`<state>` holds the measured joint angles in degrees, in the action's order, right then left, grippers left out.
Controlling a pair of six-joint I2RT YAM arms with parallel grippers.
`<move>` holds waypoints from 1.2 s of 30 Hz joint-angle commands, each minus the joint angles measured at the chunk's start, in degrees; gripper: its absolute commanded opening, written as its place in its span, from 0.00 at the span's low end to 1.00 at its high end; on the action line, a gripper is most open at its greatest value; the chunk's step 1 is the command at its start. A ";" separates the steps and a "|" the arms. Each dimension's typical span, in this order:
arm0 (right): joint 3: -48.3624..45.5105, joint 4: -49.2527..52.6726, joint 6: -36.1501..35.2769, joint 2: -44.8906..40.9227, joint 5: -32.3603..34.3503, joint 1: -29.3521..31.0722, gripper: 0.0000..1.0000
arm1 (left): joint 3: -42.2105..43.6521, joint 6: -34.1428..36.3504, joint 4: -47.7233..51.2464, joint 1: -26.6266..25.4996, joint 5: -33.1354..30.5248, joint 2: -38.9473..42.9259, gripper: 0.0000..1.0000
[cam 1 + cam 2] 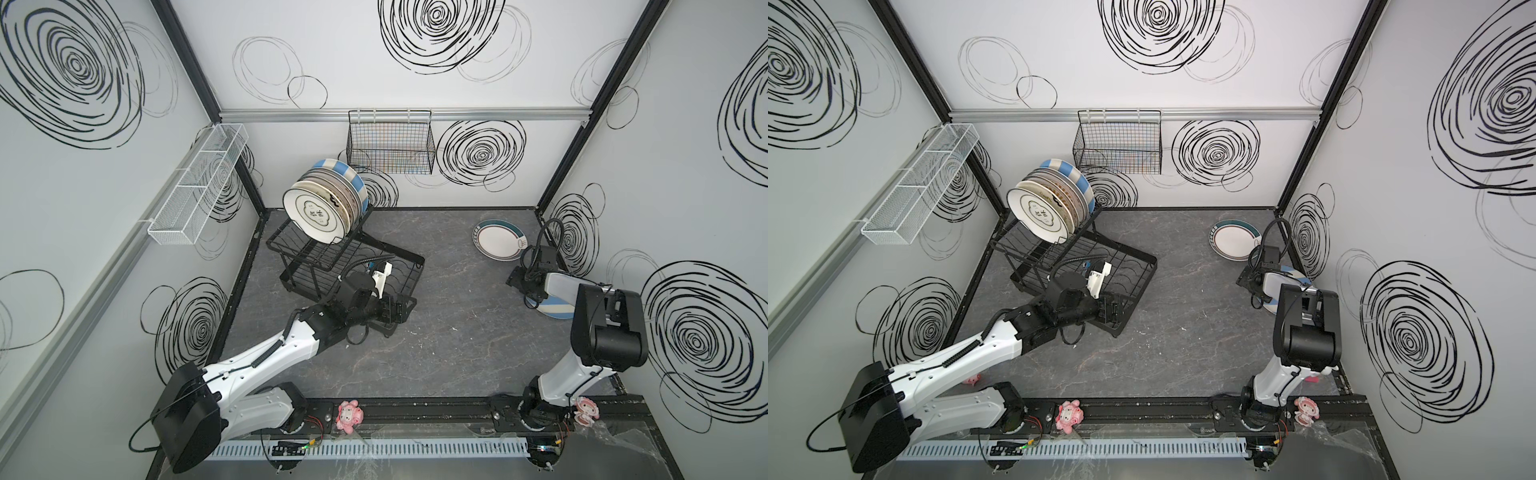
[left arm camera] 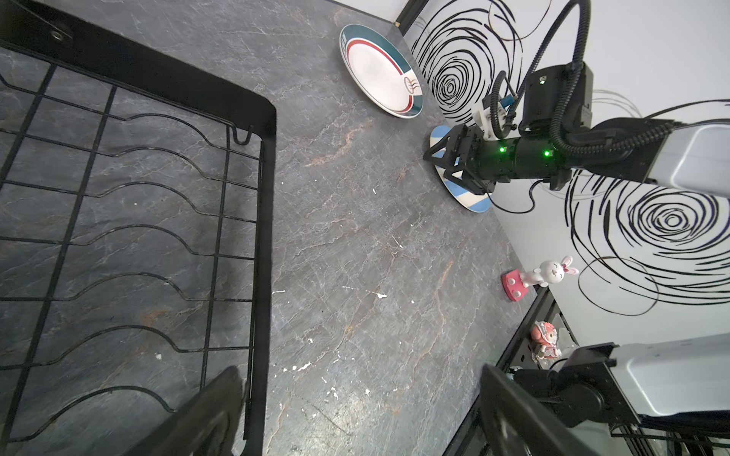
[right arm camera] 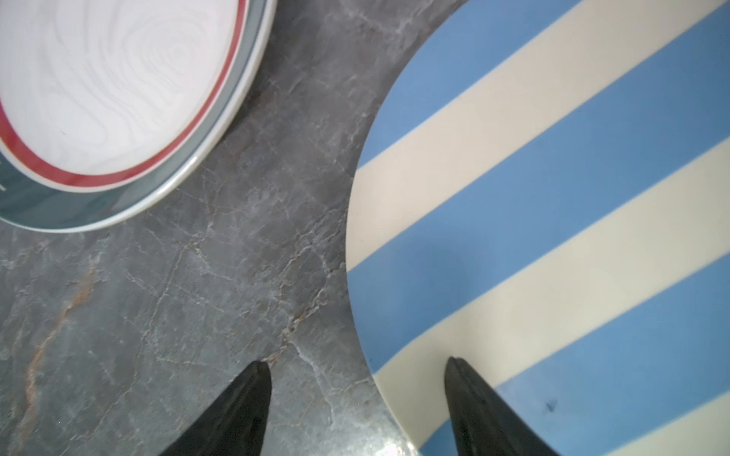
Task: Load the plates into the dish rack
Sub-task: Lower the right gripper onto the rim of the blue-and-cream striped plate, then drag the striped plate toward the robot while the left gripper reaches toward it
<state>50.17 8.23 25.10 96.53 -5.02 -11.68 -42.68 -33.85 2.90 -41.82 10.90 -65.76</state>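
The black wire dish rack (image 1: 316,253) (image 1: 1038,257) stands at the back left, and its upper tier holds several plates (image 1: 316,212) (image 1: 1038,212) upright. A teal-rimmed plate (image 1: 498,239) (image 1: 1231,241) (image 2: 379,75) (image 3: 98,98) lies flat at the back right. A blue-and-cream striped plate (image 1: 557,311) (image 2: 470,201) (image 3: 553,197) lies near the right wall. My right gripper (image 1: 515,279) (image 3: 355,361) is open and straddles that plate's rim, one finger over the plate and one over the table. My left gripper (image 1: 399,309) (image 2: 357,371) is open at the corner of the rack's lower grid (image 2: 118,197) and holds nothing.
A white mesh basket (image 1: 199,187) hangs on the left wall and a black mesh basket (image 1: 390,143) on the back wall. Pink figurines (image 1: 349,415) (image 1: 586,409) sit on the front rail. A bunny figurine (image 2: 545,276) stands by the right wall.
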 commanded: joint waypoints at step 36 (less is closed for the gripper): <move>-22.18 -1.83 11.22 -18.13 -11.75 24.92 0.74 | 0.05 -0.08 -3.60 0.60 0.74 -0.38 0.96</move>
<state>30.81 2.42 32.14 78.87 -16.21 9.26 -42.68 -33.87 2.37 -41.45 11.51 -66.28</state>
